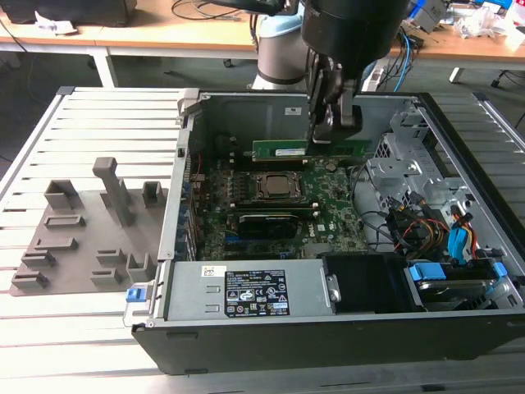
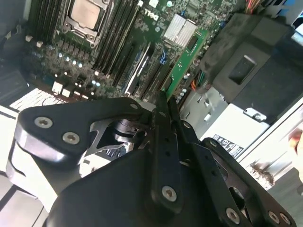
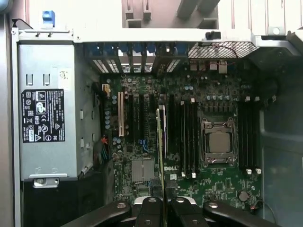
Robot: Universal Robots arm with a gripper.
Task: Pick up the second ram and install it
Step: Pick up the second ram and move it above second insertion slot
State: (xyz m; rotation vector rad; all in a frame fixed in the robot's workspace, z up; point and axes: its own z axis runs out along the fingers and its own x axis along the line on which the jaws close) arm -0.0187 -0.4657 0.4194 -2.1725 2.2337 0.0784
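1. Far side on the exterior view's left: a slatted metal bench (image 1: 107, 123) carries a set of grey plastic blocks (image 1: 82, 238). One is tall and upright; the rest are low.
2. Just beside the blocks, on the same bench, lies an open computer case (image 1: 176, 246) with its side panel off.
3. Along the near edge of the case is a grey power supply box (image 1: 246, 291) with a printed label, also seen in the first wrist view (image 3: 47, 113).
4. Middle of the case: a large green main board (image 1: 328, 209). A square processor socket (image 1: 283, 187) sits on it, with rows of long dark slots on either side of it in the first wrist view (image 3: 218, 142).
5. The ram stick (image 1: 279, 151) is above the middle of the case. It is held on edge, its long side level, over the main board.
6. In the second wrist view the stick (image 2: 187, 59) reaches out from the fingertips above the slots. In the first wrist view it shows edge-on as a thin line (image 3: 160, 156) lined up with the slots beside the socket. Its lower edge touches no slot.
7. The pincer (image 1: 332, 123) is clamped on the stick, one finger on each flat face, as both wrist views show (image 2: 165, 106) (image 3: 161, 208). The black arm (image 1: 353, 29) comes down from above.
8. On the exterior view's right, the case holds a tangle of cables (image 1: 410, 226) and blue plugs (image 1: 459, 242).
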